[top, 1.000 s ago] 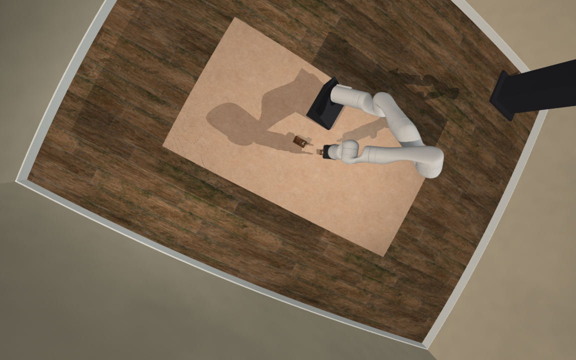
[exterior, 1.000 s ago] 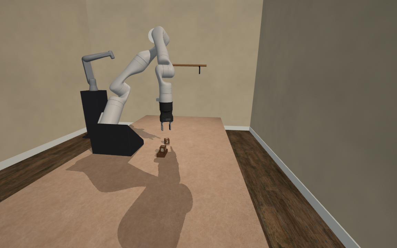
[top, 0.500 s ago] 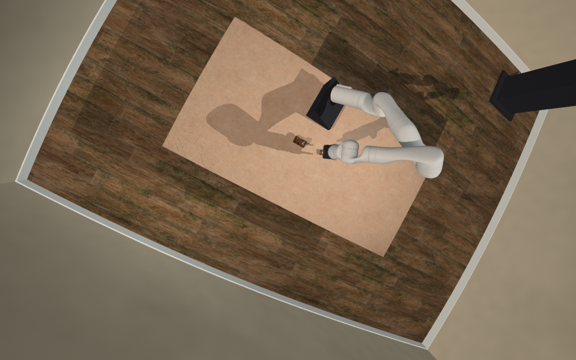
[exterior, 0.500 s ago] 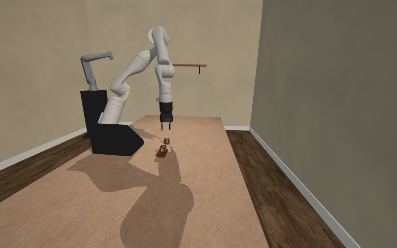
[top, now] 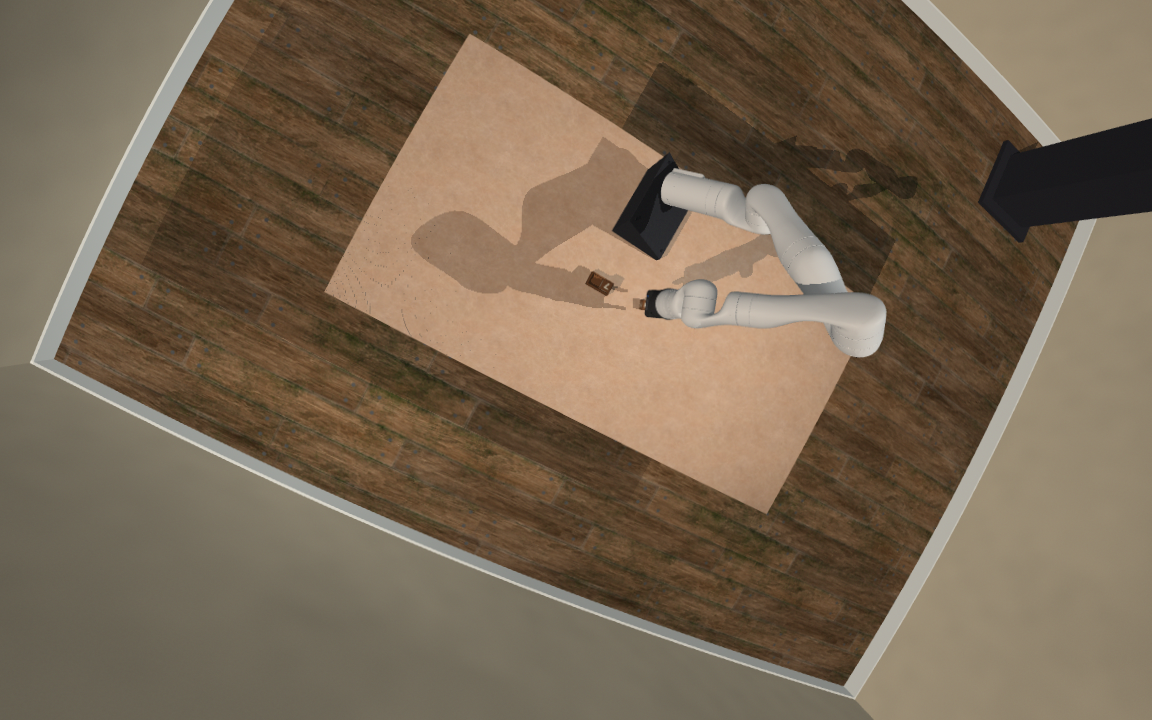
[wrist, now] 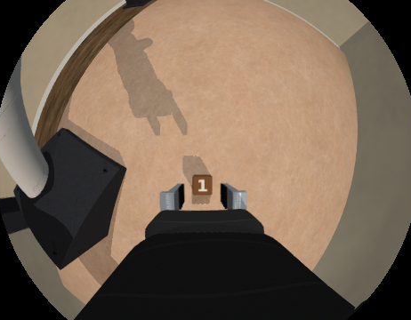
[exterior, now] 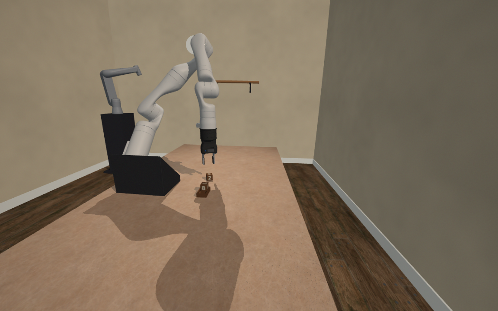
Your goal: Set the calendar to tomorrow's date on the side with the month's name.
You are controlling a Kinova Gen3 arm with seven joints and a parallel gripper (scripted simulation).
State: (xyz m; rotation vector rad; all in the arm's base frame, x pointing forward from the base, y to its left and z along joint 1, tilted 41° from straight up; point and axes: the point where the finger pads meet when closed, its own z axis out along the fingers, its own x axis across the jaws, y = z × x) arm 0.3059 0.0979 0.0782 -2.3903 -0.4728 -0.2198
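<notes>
The pincer (top: 638,304) (exterior: 208,159) (wrist: 202,192) is spread, pointing down above the loose cube (top: 640,304) (exterior: 209,177) (wrist: 202,185). This cube rests on the tabletop (top: 652,394) (exterior: 258,216) (wrist: 268,111), apart from the tray (top: 590,284) (exterior: 201,195); its top reads 1, one side 2. The other cube (top: 603,285) (exterior: 203,187) sits in the tray, an 8 on one side.

Pale arm, black wrist and base
The off-white arm (top: 781,308) (exterior: 173,79) (wrist: 14,147) has rounded, tubular segments with thin seam lines; its black gripper (exterior: 208,159) (wrist: 202,192) has silvery fingers with dark inner pads, and its angular black base (top: 636,234) (exterior: 138,176) (wrist: 92,178) shows small dark holes.
</notes>
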